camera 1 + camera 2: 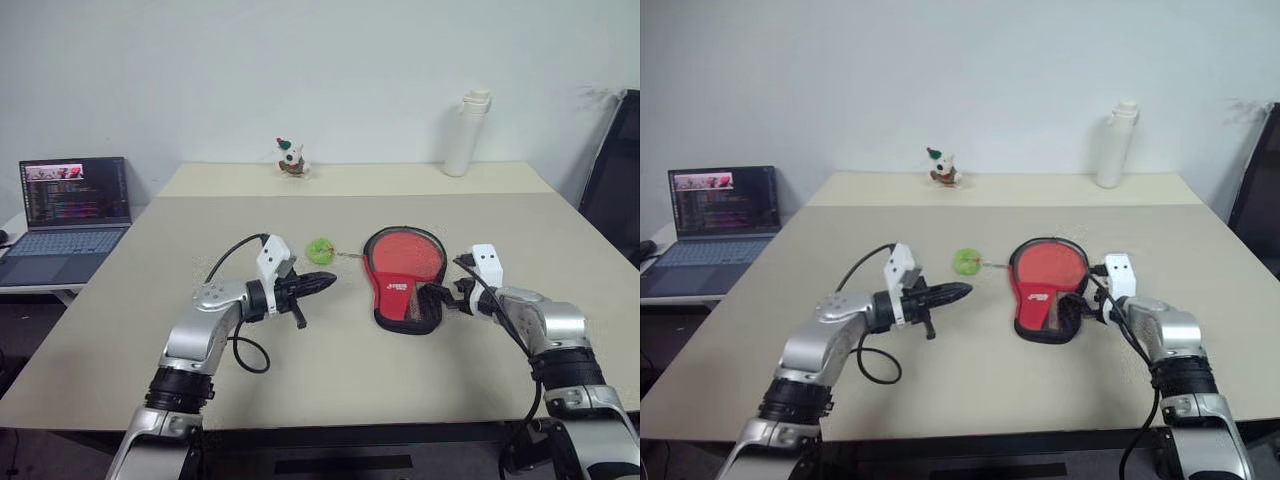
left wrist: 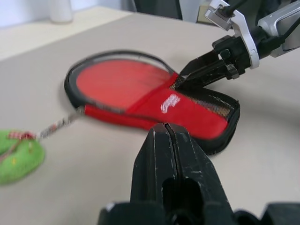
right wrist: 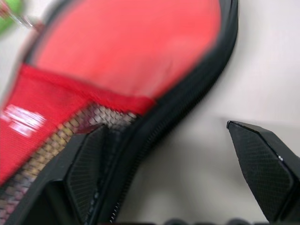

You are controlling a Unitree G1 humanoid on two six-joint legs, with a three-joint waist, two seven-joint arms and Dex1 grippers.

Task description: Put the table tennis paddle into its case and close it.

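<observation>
The case point(image 1: 404, 278) lies flat on the table right of centre, red side up, with a white logo, a mesh pocket point(image 2: 208, 102) and a black zip edge. A cord joins it to a green charm point(image 1: 320, 250). The paddle's red face shows through a clear window; a tan tone shows through the mesh. My right gripper point(image 1: 440, 298) is open at the case's narrow end. One of its fingers point(image 3: 86, 168) is inside the case's opening, at the mesh, and the other is above bare table. My left gripper point(image 1: 318, 283) is shut and empty, to the left of the case and just in front of the charm.
An open laptop point(image 1: 75, 205) stands on a side table at far left. A white bottle point(image 1: 466, 133) and a small toy figure point(image 1: 291, 158) stand on the far table. A black chair point(image 1: 612, 180) stands at the right edge.
</observation>
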